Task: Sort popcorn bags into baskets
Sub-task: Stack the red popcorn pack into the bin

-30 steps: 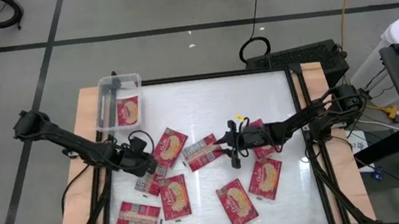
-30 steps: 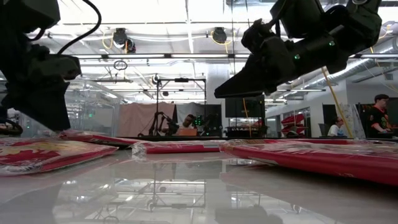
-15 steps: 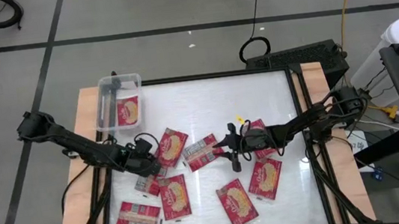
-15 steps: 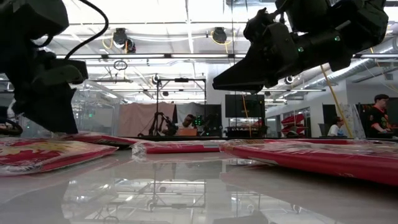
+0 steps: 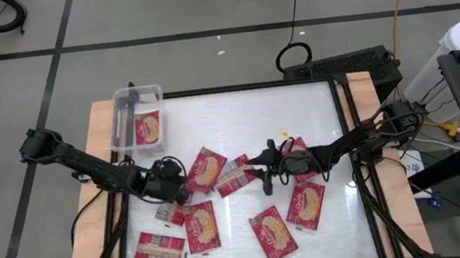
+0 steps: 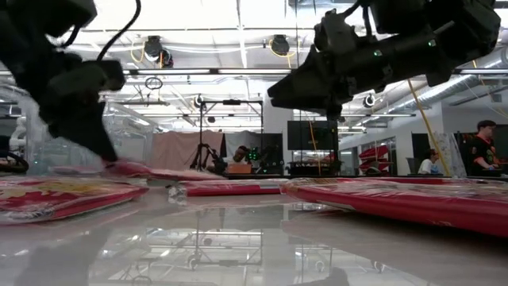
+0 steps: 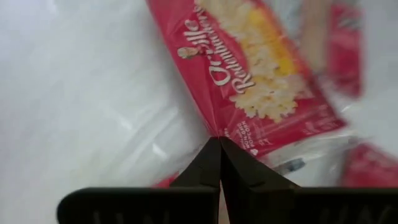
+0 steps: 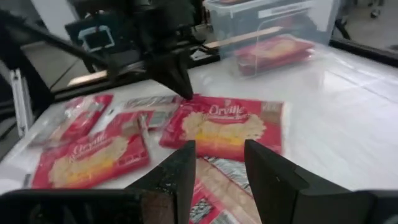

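Note:
Several red popcorn bags lie flat on the white table. One bag (image 5: 204,168) sits left of the middle, and my left gripper (image 5: 183,189) is shut on its left end. My right gripper (image 5: 257,174) hovers open over the bags at the middle (image 5: 235,173), touching nothing; its fingers (image 8: 186,168) frame the held bag (image 8: 224,124). The clear basket (image 5: 136,118) stands at the far left corner with one bag (image 5: 150,128) lying inside it. My left gripper pinches the bag's edge (image 7: 217,132) near a corner at its left end, between the two fingertips (image 7: 211,155). The fingers slant down at it from the table's left side. That end (image 6: 131,168) is raised a little; the remainder of the bag lies on the table.
More bags lie near the front: two at the left (image 5: 159,250) (image 5: 200,228), two right of the middle (image 5: 274,234) (image 5: 306,203). Another bag (image 5: 298,158) lies under my right arm. Bare table stretches along the far side (image 5: 246,114).
My left gripper has moved a little toward the table's right, rolled, and shut on the bag's left end. The bag has slid and turned slightly toward the right. My right gripper has rolled about its own axis and stayed open.

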### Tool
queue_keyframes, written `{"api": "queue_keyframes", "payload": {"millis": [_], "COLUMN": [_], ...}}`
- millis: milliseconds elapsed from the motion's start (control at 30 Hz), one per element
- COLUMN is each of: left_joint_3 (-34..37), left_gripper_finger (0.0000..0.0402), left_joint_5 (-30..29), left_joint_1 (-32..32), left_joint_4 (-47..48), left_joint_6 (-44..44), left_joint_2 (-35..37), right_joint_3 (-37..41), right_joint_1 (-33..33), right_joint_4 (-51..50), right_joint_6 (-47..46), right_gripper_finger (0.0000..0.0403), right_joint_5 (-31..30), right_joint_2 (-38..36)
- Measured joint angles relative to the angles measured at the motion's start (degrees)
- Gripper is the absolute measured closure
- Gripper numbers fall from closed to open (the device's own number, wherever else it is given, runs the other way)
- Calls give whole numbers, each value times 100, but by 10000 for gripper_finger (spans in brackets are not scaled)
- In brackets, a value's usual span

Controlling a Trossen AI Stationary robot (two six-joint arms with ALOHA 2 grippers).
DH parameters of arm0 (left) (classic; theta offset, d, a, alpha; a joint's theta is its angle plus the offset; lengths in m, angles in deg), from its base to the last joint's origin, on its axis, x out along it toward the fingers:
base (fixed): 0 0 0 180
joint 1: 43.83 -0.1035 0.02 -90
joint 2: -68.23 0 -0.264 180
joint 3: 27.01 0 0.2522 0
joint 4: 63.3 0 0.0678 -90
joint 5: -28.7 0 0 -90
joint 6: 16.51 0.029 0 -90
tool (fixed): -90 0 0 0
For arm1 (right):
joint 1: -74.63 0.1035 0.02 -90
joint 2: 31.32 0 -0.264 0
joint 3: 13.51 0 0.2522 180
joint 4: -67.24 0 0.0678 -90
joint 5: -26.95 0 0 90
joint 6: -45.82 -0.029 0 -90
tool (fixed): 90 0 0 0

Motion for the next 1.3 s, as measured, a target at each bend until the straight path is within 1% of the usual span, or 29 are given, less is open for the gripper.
{"api": "queue_keyframes", "payload": {"millis": [133, 167, 233, 333, 433, 600, 667, 733, 767, 800, 867, 933, 1067, 1133, 1200, 1300], "left_joint_3": [-139, -175, -277, -510, -773, -1218, -1344, -1425, -1429, -1429, -1411, -1390, -1377, -1383, -1383, -1392], "left_gripper_finger": [399, 399, 400, 400, 400, 401, 401, 401, 401, 400, 395, 383, 346, 322, 296, 257], "left_joint_5": [-429, -527, -693, -982, -1276, -1353, -1326, -1025, -777, -541, -165, 230, 864, 1182, 1495, 1611], "left_joint_1": [0, 0, -4, -60, -138, -375, -477, -640, -761, -909, -1250, -1555, -2028, -2259, -2435, -2564], "left_joint_4": [-455, -536, -633, -645, -642, -655, -655, -655, -664, -616, -550, -556, -557, -706, -657, -580], "left_joint_6": [785, 981, 1409, 1898, 2411, 3309, 3632, 3889, 3914, 3813, 3337, 3060, 2997, 2920, 2865, 2746], "left_joint_2": [2, 2, 2, 4, 4, 7, 7, 9, 11, 9, 1, -92, -495, -812, -1133, -1551], "right_joint_3": [-147, -173, -223, -233, -233, -233, -233, -233, -233, -233, -233, -233, -233, -233, -233, -232], "right_joint_1": [61, 66, 66, 66, 60, -8, -19, -26, -26, -24, -22, -14, -13, -13, -13, -13], "right_joint_4": [-70, -70, -39, 40, 11, 0, 171, 307, 419, 523, 743, 815, 815, 806, 775, 688], "right_joint_6": [-264, -271, -143, 128, 287, 306, 249, 180, 147, 143, 152, 152, 228, 343, 429, 506], "right_gripper_finger": [273, 273, 273, 273, 273, 273, 273, 273, 273, 273, 273, 273, 273, 273, 273, 273], "right_joint_5": [-362, -374, -407, -824, -965, -963, -956, -950, -950, -947, -947, -947, -945, -945, -920, -745], "right_joint_2": [0, 0, 0, 0, 0, 198, 378, 550, 629, 692, 780, 821, 820, 822, 818, 820]}}
